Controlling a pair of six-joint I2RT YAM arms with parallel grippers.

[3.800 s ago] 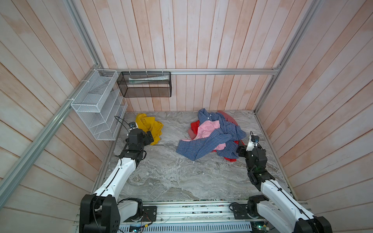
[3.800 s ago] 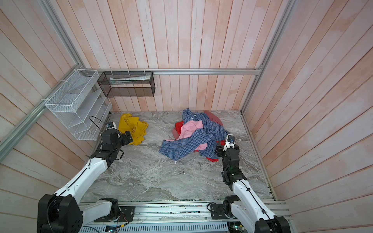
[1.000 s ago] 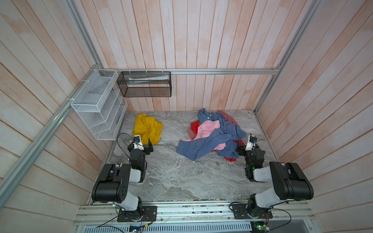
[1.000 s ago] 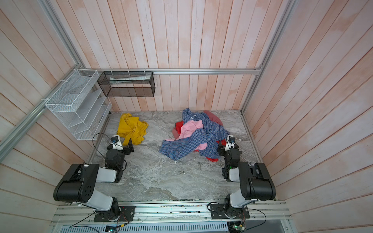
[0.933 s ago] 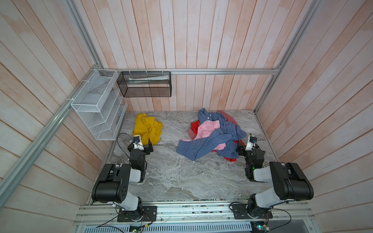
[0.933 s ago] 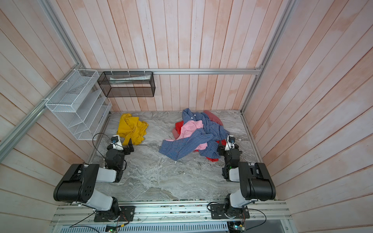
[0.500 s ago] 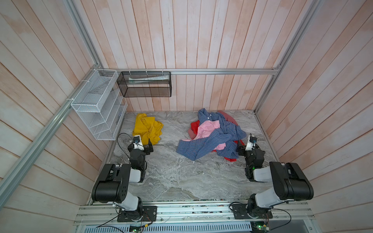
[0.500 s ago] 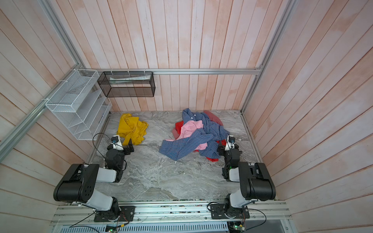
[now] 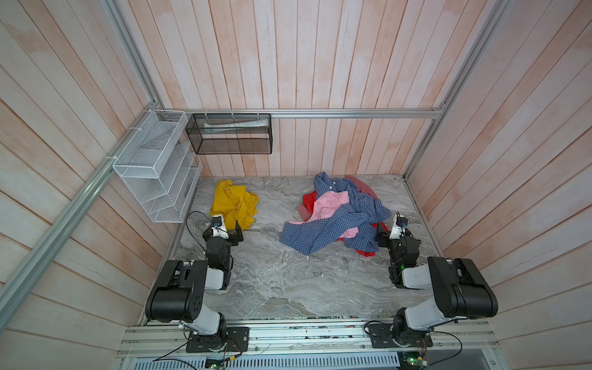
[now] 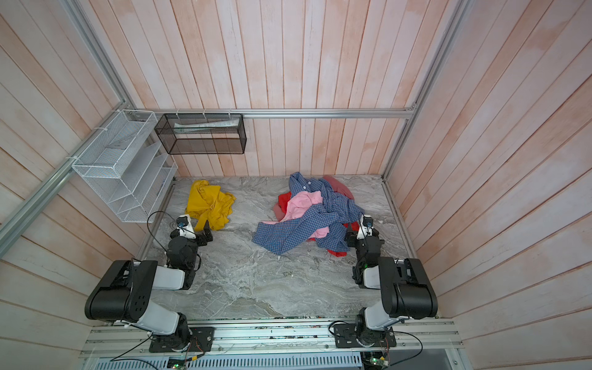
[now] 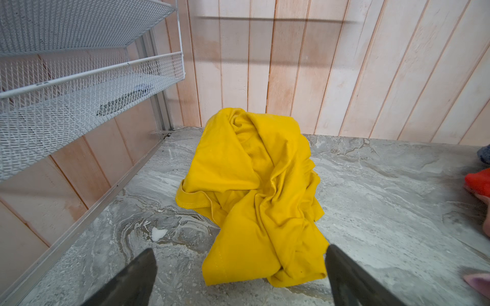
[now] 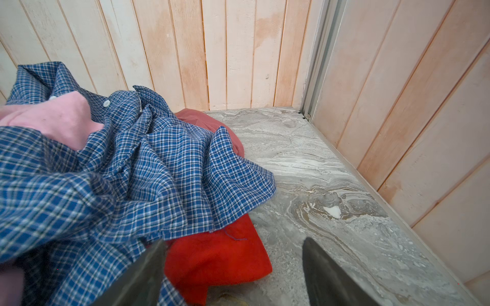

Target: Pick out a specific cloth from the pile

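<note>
The cloth (image 9: 234, 205) (image 10: 209, 203), a crumpled mustard-yellow garment, lies alone at the table's back left, apart from the pile (image 9: 339, 217) (image 10: 314, 217). My left gripper (image 9: 226, 231) (image 10: 196, 234) rests low just in front of it and is open. In the left wrist view the cloth (image 11: 254, 190) has its near hem between the spread fingers of the left gripper (image 11: 240, 250), touching neither. My right gripper (image 9: 392, 232) (image 10: 358, 235) (image 12: 234, 241) is open at the pile's right edge. A blue checked shirt (image 12: 119, 164) covers pink and red pieces, and a red corner (image 12: 217, 259) lies between the right gripper's fingers.
A white wire rack (image 9: 153, 166) hangs on the left wall over the table's edge. A black mesh basket (image 9: 229, 137) hangs on the back wall. Wooden walls close three sides of the grey marble table (image 9: 272, 272). Both arms are folded back by their bases.
Since the oldest frames both arms have folded back low toward their bases, the left gripper staying close to the yellow cloth. Over the last second nothing has moved.
</note>
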